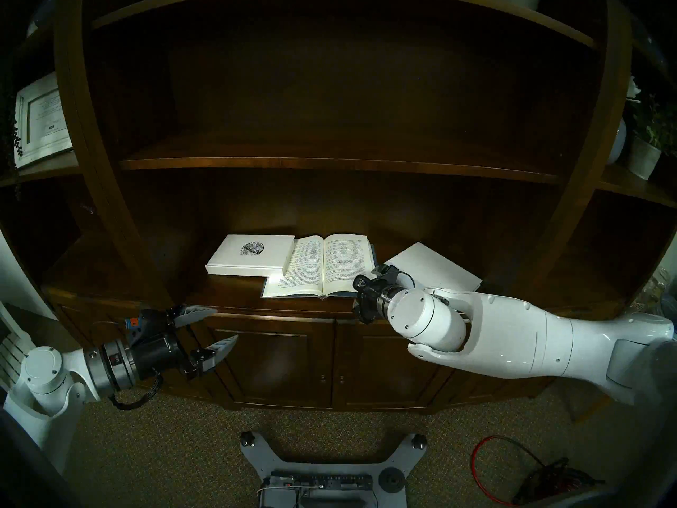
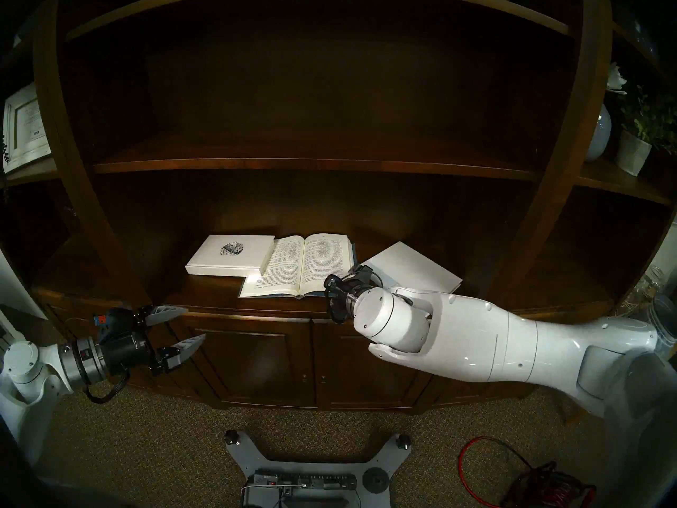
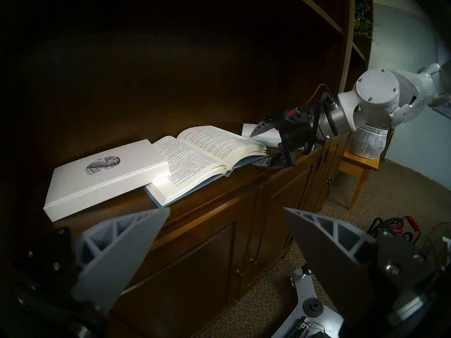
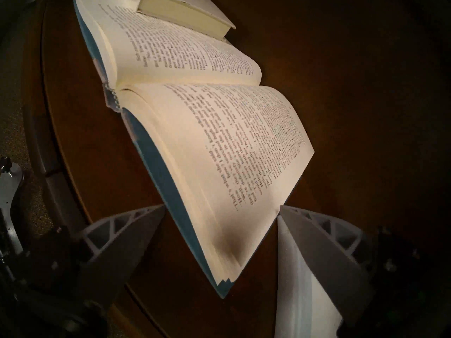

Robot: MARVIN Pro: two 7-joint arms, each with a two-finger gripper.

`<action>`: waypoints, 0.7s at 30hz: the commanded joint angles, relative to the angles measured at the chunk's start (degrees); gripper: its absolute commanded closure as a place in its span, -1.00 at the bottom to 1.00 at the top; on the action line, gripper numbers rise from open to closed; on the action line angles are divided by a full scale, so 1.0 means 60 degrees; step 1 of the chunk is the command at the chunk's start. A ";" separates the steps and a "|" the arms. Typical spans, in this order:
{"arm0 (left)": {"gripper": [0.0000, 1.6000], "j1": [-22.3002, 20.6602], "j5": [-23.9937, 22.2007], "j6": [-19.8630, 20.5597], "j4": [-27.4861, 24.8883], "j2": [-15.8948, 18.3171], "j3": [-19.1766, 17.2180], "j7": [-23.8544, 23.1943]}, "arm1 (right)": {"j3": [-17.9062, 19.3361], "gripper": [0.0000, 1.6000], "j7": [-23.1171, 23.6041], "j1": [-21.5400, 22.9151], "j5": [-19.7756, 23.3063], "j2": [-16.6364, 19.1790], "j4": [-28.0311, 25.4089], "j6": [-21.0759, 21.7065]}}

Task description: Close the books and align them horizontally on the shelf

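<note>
Three books lie on the dark wooden shelf ledge (image 1: 227,294). The white book with the speckled oval (image 1: 251,254) is closed at the left, and its right edge rests on the open book's left page. The blue book (image 1: 322,265) lies open in the middle, cream pages up. The plain white book (image 1: 436,267) is closed and angled at the right. My right gripper (image 3: 258,146) is open at the open book's right front corner (image 4: 227,244), one finger off the front edge and one at the right edge. My left gripper (image 1: 227,323) is open and empty, in front of the cabinet below the ledge's left part.
A thinner shelf board (image 1: 329,164) hangs above the ledge. Panelled cabinet doors (image 1: 274,364) stand below it. A white-framed picture (image 1: 40,122) is at the far left and potted plants (image 1: 643,155) at the far right. My base (image 1: 322,470) and a red cable (image 1: 513,470) lie on the carpet.
</note>
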 commanded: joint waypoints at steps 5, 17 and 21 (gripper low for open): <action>-1.00 -0.0072 -0.0071 -0.0046 -0.0155 -0.0008 -0.0095 -0.0016 | -0.0224 -1.00 -0.1523 -0.0032 -0.1281 -0.0207 -0.0214 0.0403; -1.00 -0.0072 -0.0071 -0.0046 -0.0155 -0.0007 -0.0095 -0.0016 | -0.0264 -1.00 -0.2627 -0.0323 -0.1599 -0.0221 -0.0438 0.0712; -1.00 -0.0074 -0.0069 -0.0046 -0.0152 -0.0005 -0.0092 -0.0015 | -0.0098 -1.00 -0.2547 -0.0280 -0.1388 -0.0115 -0.0503 0.0615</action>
